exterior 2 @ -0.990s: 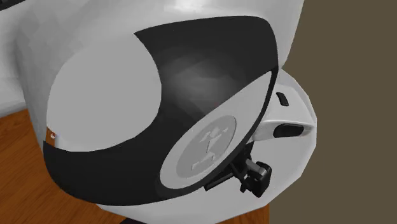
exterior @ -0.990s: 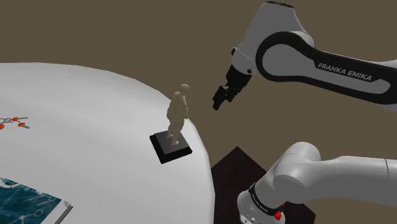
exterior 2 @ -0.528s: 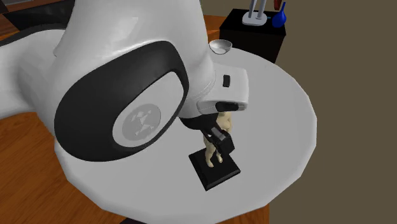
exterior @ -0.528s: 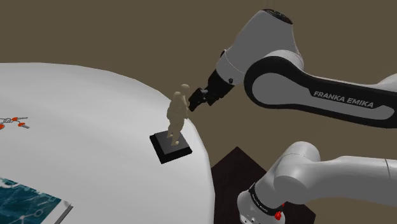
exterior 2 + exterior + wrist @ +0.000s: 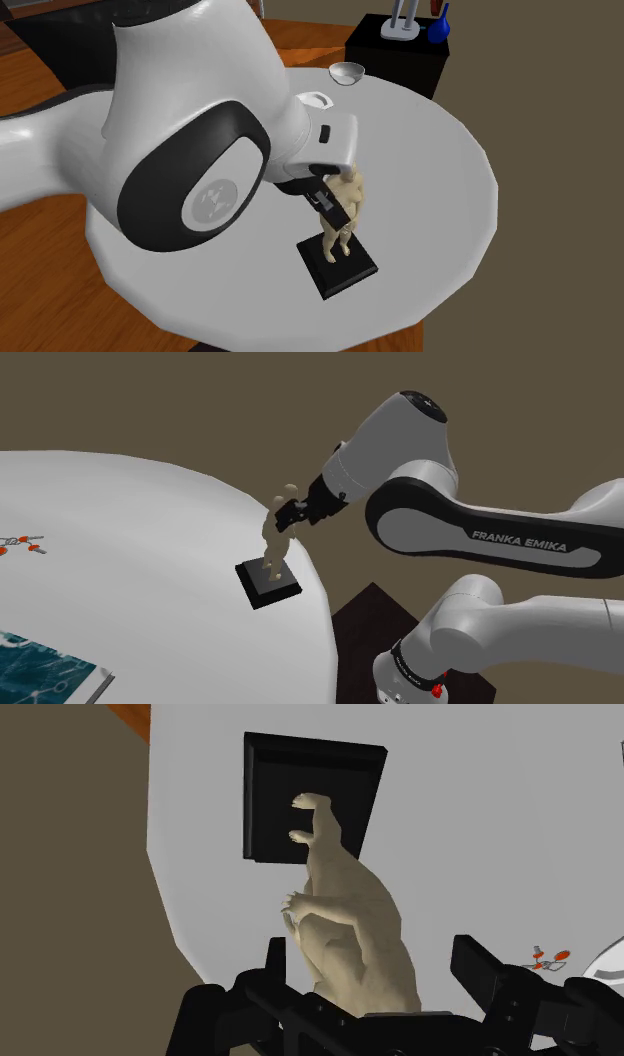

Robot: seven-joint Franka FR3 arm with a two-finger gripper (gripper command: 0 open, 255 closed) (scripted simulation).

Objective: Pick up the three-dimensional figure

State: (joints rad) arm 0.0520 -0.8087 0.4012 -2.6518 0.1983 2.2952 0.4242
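Far out at nine o'clock in the shoulder view lie some small orange-tipped bits (image 5: 22, 544), and down at seven o'clock is a blue-patterned sheet (image 5: 40, 667), both well away from the action on the round white table (image 5: 150, 552).

Moving right, here's the prize: the tan human figure (image 5: 272, 542) stands upright on its black square base (image 5: 268, 584), right by the table's rim, with the drop at its four o'clock.

Right again and the gripper (image 5: 285, 515) is at the figure's shoulders, coming in from two o'clock on the white arm (image 5: 440, 527).

In the wrist view the two fingers (image 5: 275, 966) stand apart with the figure's upper body between them. One sits close against its side, while the other shows a clear gap. Nothing is clamped yet.

Now the danger. This is a tall, narrow piece near an edge. If the nearer finger lands first as the jaws close, it could shove the torso sideways and tip the whole thing toward that rim. The shoulders are rounded, so a high pinch may slip. The base, hanging below the grip, could also swing the figure on the lift.
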